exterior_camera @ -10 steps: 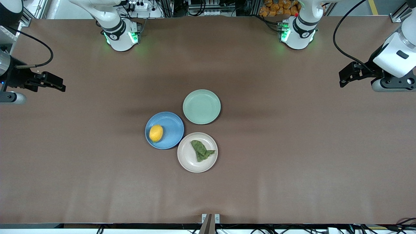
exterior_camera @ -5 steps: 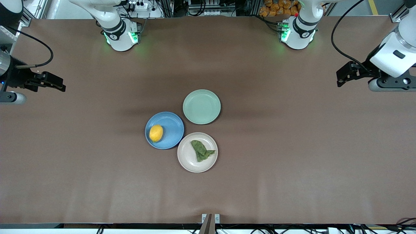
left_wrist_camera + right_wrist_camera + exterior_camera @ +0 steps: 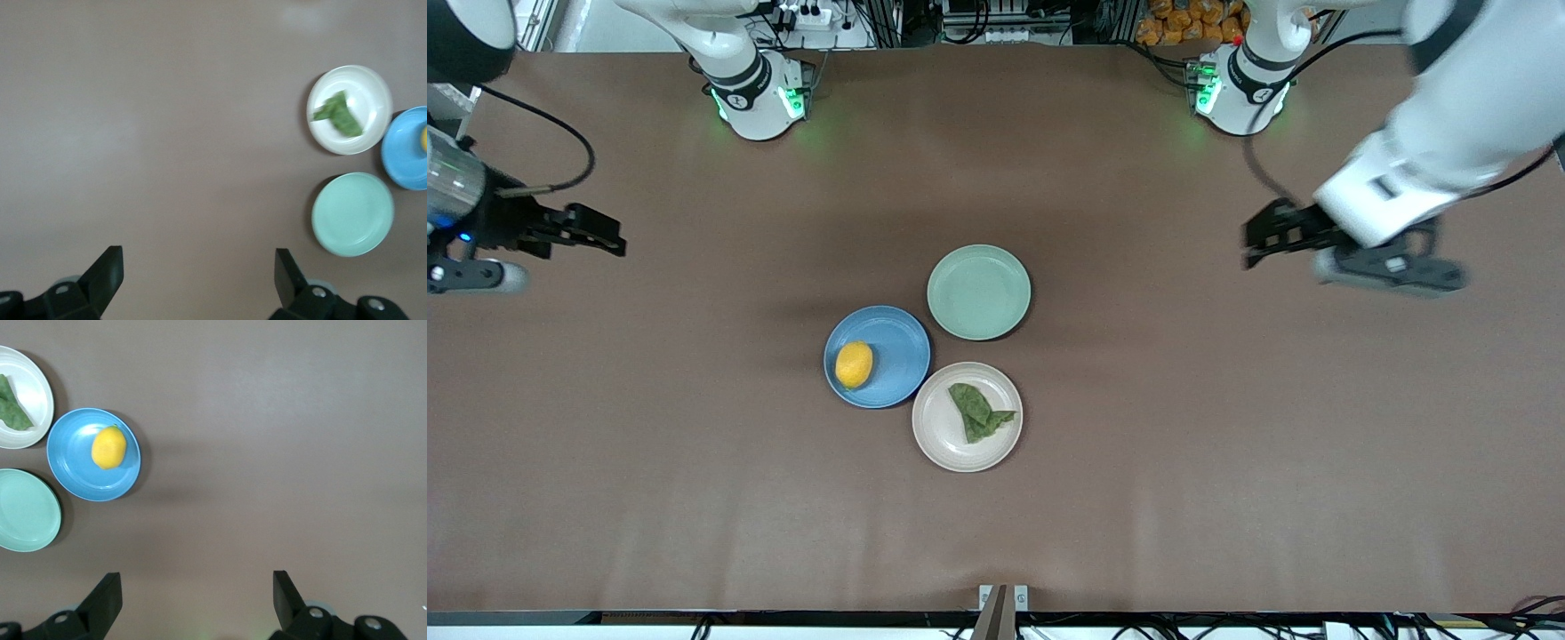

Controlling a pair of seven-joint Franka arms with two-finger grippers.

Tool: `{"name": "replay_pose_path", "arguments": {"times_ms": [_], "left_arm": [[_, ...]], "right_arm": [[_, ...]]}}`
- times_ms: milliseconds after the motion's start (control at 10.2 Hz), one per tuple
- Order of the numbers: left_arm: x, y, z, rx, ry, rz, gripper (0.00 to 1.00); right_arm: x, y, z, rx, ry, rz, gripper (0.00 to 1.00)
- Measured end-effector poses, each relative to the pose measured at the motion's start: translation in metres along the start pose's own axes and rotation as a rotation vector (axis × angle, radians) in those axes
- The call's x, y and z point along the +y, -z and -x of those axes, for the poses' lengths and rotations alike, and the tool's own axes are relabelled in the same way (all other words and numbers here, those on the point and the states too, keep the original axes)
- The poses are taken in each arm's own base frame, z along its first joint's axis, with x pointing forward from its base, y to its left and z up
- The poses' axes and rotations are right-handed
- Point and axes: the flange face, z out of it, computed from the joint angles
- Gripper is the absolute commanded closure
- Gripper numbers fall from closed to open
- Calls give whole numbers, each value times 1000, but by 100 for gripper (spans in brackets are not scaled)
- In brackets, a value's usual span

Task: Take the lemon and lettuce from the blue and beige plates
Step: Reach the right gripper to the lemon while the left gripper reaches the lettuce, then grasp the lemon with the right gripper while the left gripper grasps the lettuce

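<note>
Brown table (image 3: 1227,462), mint plate (image 3: 978,292) — close neighbours

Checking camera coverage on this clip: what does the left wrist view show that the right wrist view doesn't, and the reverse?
Only the left wrist view shows the whole beige plate with all of the lettuce, the whole mint-green plate, and the left gripper, jaws open over bare table.

Only the right wrist view shows the whole blue plate with the entire lemon, and the right gripper, jaws open.

Both show all three plates, some of them cut off at the frame edge, on the brown table.
</note>
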Motion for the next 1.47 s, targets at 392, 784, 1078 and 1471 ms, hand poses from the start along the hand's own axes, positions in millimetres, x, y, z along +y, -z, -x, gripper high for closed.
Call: {"name": "replay_pose_path", "arguments": {"times_ms": [392,784,1078,1471], "left_arm": [[137,-106,-17,170,-76,73,0],[201,-246,-21,372,-240,126,0],[202,-326,-24,472,-330,123,0],[235,-386,-13,517,-439,59,0]], "right_arm": [[-79,-112,-62,-59,-139,-58,0],[-179,-232,-86,-128,-350,-85,0],[-182,-312,-100,-193,-385,-82,0],[-183,-365,-104,-202,-392,-87,0]]}}
